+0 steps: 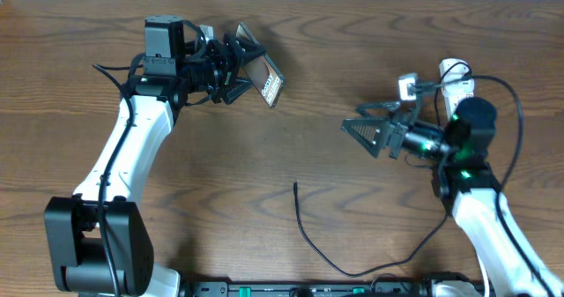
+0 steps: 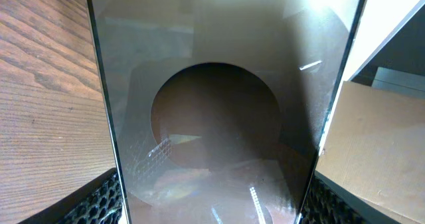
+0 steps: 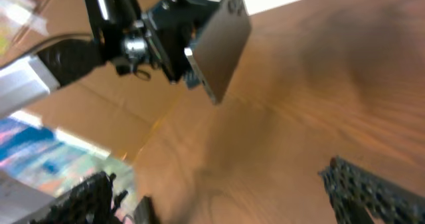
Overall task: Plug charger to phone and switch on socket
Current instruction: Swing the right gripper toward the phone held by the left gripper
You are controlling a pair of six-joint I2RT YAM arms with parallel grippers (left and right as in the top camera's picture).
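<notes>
Upper left of the overhead view, the left end effector is clamped on the phone, holding it tilted above the counter. Centre right, the right end effector gapes empty. The charger tip lies below-left of it, its cable running nearly top-to-bottom there. The right arm's nearer, with bare wood all round. The socket sits upper right.

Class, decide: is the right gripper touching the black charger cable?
Apart. The overhead view shows bare table between the open right gripper and the charger tip.
</notes>
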